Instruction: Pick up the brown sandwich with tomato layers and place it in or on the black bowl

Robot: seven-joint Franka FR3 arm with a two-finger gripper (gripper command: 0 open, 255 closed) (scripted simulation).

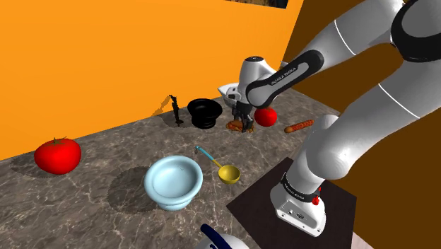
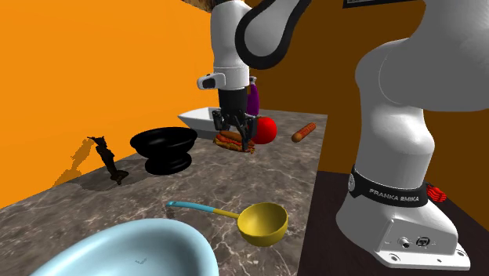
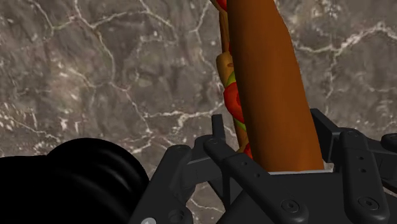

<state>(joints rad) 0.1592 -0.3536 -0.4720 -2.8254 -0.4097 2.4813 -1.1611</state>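
Note:
The brown sandwich [image 2: 231, 141] with red tomato and green layers lies low over the marble counter, just to the right of the black bowl [image 2: 163, 147] in the second exterior view. My black gripper [image 2: 235, 129] comes straight down on it, and its fingers clasp the long bun from both sides. In the wrist view the bun [image 3: 261, 63] runs out from between the fingers of the gripper [image 3: 272, 130], with the black bowl [image 3: 63, 184] close beside the hand. In the shoulder view the gripper [image 1: 245, 124] and sandwich [image 1: 232, 126] sit right of the bowl [image 1: 203, 112].
A red ball-like fruit [image 1: 266, 117], a sausage [image 1: 298, 126] and a white dish [image 1: 230, 90] lie close behind the gripper. A dark figurine [image 1: 175, 109] stands left of the black bowl. Nearer the front are a light blue bowl [image 1: 173, 180], a yellow ladle [image 1: 227, 173] and a big tomato [image 1: 57, 155].

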